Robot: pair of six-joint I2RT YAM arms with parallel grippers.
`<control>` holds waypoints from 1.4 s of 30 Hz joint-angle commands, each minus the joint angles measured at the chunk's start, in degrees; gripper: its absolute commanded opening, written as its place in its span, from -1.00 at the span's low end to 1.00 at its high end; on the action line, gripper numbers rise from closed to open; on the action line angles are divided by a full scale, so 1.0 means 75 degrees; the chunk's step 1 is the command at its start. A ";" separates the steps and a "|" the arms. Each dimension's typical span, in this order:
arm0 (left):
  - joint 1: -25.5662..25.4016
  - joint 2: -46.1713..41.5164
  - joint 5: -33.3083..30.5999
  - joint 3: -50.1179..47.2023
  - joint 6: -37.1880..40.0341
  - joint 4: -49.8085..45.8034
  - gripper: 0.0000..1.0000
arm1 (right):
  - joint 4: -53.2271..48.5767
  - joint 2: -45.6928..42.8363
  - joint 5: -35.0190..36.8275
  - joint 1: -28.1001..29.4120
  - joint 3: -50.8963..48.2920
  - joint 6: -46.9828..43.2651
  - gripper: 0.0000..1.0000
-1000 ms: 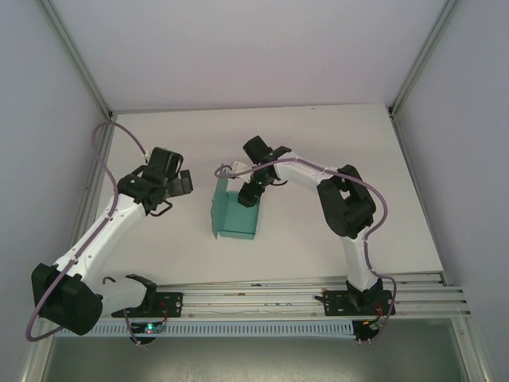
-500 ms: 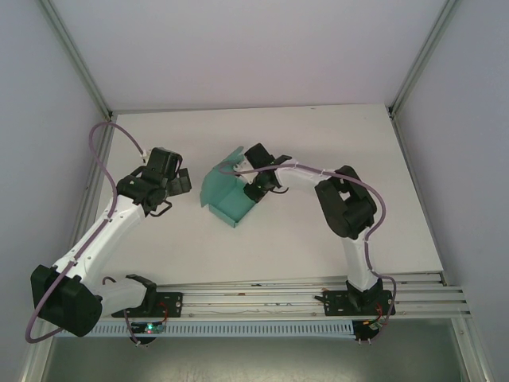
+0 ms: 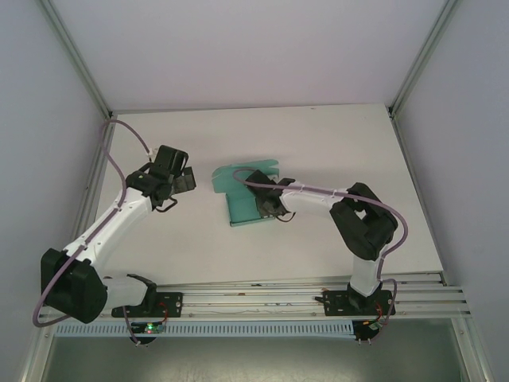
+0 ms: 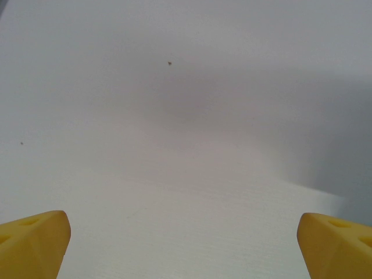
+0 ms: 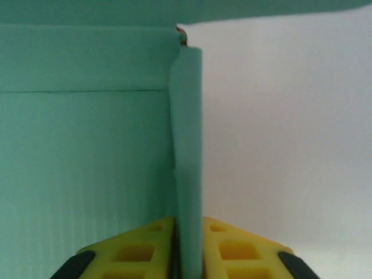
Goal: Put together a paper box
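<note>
Right gripper tight on paper box

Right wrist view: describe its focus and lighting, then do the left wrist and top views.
Right wrist view: paper box soft, evenly lit, no glare. Left wrist view: broad diffuse shadow over the table, left gripper blurred at the corners. Top view: sharp, flat light, faint shadows.

The paper box is matt teal card, finely ribbed. The table under the box is matt white, faintly grained. On the box wall, the right gripper has pads of matt yellow plastic.
</note>
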 commanded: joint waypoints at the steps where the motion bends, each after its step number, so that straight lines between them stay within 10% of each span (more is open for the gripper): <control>1: 0.0109 0.0108 0.0285 0.0164 0.0166 0.0425 0.99 | 0.0049 -0.0611 0.0382 0.0203 -0.0278 0.1140 -0.60; 7: 0.0112 -0.0104 0.0865 0.0036 0.0744 0.0839 0.99 | 0.0801 -0.1677 0.1212 0.0282 -0.0506 0.0366 -0.24; 15: 0.0116 -0.0555 0.2631 -0.0229 0.1655 0.1921 0.99 | 0.1930 -0.3144 0.0332 -0.0467 -0.0948 -0.2426 0.96; 22: 0.0099 0.0190 0.5412 0.0045 0.3653 0.2048 1.00 | 0.2243 -0.3273 -0.2837 -0.1417 -0.1000 -0.6206 0.97; 28: 0.0105 0.1142 0.5852 0.0618 0.5461 0.1579 0.96 | 0.0941 -0.2520 -0.3984 -0.2072 -0.0046 -0.7315 0.83; 34: 0.0087 0.2561 0.5657 0.1997 0.5758 0.0231 0.15 | 0.0193 -0.1748 -0.4370 -0.2353 0.0646 -0.7623 0.40; 42: 0.0013 0.2609 0.5733 0.1789 0.6283 0.0171 -0.21 | -0.0398 -0.1143 -0.4235 -0.2398 0.1138 -0.7657 -0.39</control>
